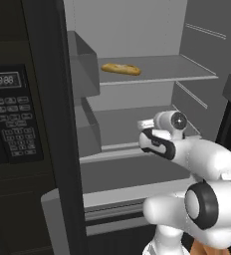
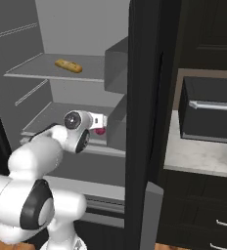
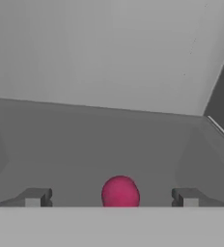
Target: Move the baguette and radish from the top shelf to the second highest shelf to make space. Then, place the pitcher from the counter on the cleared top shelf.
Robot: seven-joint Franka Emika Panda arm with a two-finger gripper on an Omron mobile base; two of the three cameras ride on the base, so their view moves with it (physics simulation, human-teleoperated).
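Observation:
The magenta radish point(image 3: 120, 192) rests on the second highest shelf point(image 3: 85, 144), midway between my two fingertips point(image 3: 35, 197), which stand wide apart and clear of it. My gripper point(image 3: 111, 197) is open. From the right base view the radish point(image 2: 100, 130) peeks out just past my gripper point(image 2: 102, 123) over the darker second highest shelf point(image 2: 44, 119). The golden baguette point(image 1: 121, 68) lies alone on the pale top shelf point(image 1: 182, 67), well above my hand; it shows again as the baguette point(image 2: 68, 65) on the top shelf point(image 2: 32, 72). The pitcher is out of view.
The fridge's dark open door edge point(image 1: 53, 124) stands to the left, beside a microwave panel point(image 1: 8, 114). Door bins point(image 1: 85, 64) hang at the shelves' left side. Right of the fridge, the speckled counter point(image 2: 198, 156) carries a black appliance point(image 2: 211, 110) above black drawers point(image 2: 208, 215).

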